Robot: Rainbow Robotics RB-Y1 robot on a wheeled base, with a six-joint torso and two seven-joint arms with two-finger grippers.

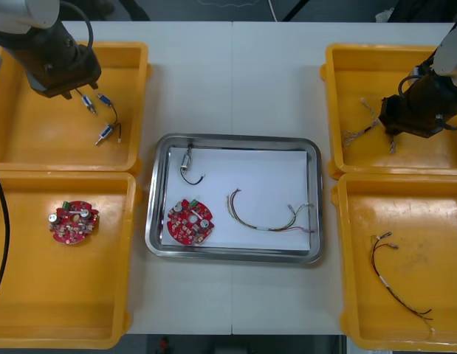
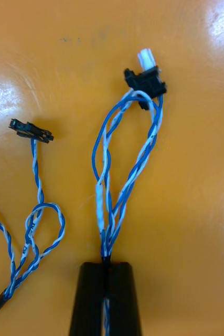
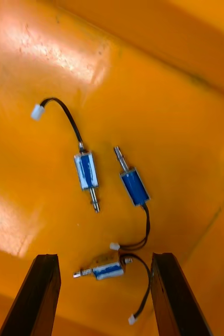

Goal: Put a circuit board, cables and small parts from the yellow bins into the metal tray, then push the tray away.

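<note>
My right gripper (image 1: 393, 135) is down in the far right yellow bin (image 1: 346, 66). It is shut on a twisted blue and white cable (image 2: 127, 157), whose black and white plug lies just ahead of the right gripper (image 2: 107, 261). A second blue and white cable (image 2: 33, 220) lies beside it. My left gripper (image 1: 66, 92) hangs open over the far left bin (image 1: 132, 59). Three small metal parts with black leads lie there, one (image 3: 104, 270) between the fingertips of the left gripper (image 3: 104, 257) and two (image 3: 86, 173) (image 3: 134, 185) beyond it.
The metal tray (image 1: 235, 138), white inside, holds a red circuit board (image 1: 190, 221), a small metal part (image 1: 187, 162) and a red and yellow cable (image 1: 269, 219). Another board (image 1: 73, 221) lies in the near left bin. A black cable (image 1: 398, 284) lies in the near right bin.
</note>
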